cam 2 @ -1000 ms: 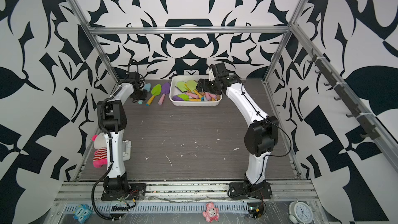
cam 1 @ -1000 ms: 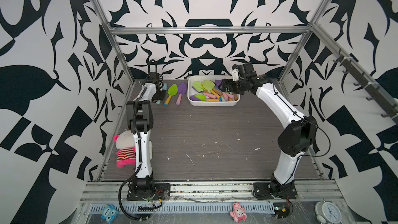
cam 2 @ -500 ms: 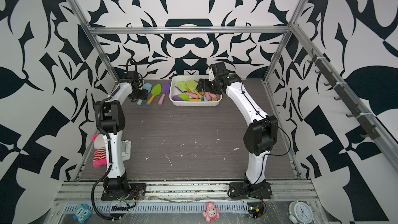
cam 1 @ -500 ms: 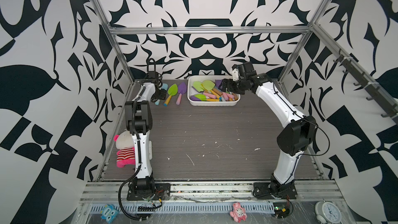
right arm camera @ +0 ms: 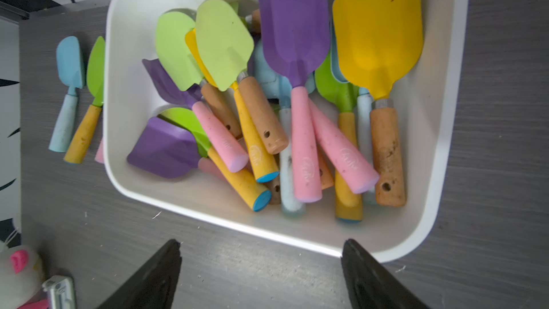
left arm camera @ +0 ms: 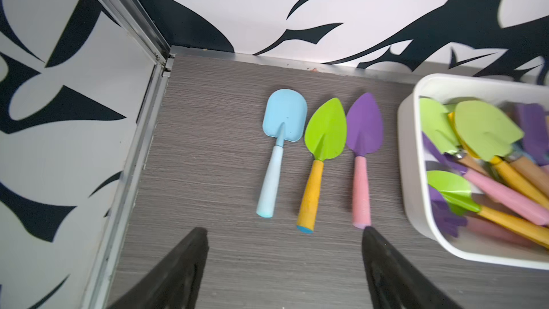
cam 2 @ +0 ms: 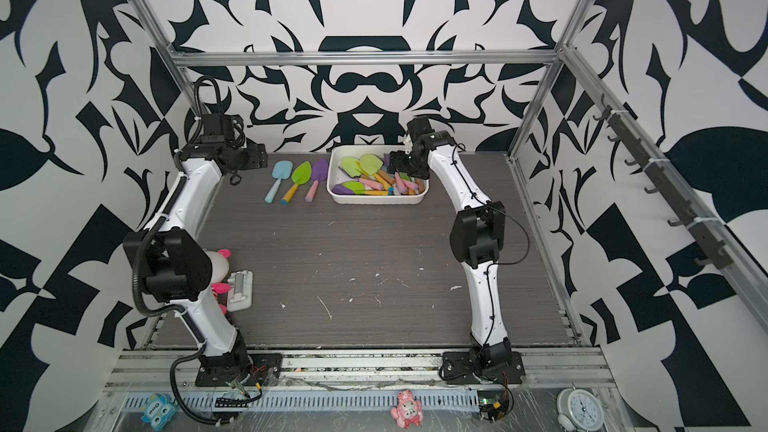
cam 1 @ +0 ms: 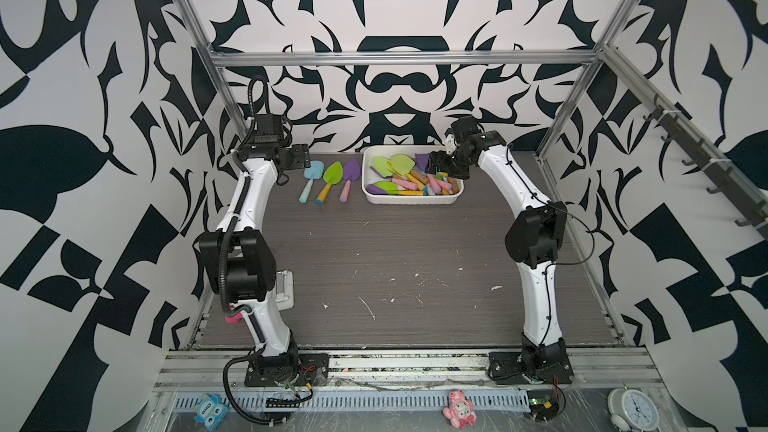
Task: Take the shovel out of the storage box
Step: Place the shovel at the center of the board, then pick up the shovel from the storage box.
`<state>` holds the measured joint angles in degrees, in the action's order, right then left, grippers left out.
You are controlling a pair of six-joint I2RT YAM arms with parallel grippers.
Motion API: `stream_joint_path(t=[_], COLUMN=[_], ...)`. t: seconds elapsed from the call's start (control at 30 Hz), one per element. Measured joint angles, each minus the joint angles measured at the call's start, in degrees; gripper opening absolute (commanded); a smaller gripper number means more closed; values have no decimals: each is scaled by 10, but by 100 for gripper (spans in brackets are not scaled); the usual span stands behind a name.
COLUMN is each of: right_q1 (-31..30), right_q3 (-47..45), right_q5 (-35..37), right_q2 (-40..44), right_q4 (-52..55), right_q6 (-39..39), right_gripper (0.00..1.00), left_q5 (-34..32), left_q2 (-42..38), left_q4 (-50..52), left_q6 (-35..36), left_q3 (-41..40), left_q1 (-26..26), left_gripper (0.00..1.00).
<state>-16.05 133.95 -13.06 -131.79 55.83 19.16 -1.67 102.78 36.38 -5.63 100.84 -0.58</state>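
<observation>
Grey tabletop point(cam 1: 395, 251), white storage box point(cam 1: 409, 200)

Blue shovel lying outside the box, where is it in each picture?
In a top view: the blue shovel lies beside the green shovel, on the side away from the storage box.
In a top view: the shovel is in the same place.
Left wrist: the shovel lies ahead of the open left pincer.
Right wrist: the shovel lies past the box's wall.
Shared landmark: the white storage box.
</observation>
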Motion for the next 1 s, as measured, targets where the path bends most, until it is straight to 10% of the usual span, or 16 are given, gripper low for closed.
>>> stream_joint_path(t=[1.0], right_q1=[14], right_q3=[122], right_q5=[-29], right_q2=[-175], right_q4=[0], right_q6=[-15], right_gripper=[27], left_q5=[17], left_q2=[-232], left_q4=[-42], left_q6=[-195], left_q3=[-135], left_q1=[181], left_gripper=[88])
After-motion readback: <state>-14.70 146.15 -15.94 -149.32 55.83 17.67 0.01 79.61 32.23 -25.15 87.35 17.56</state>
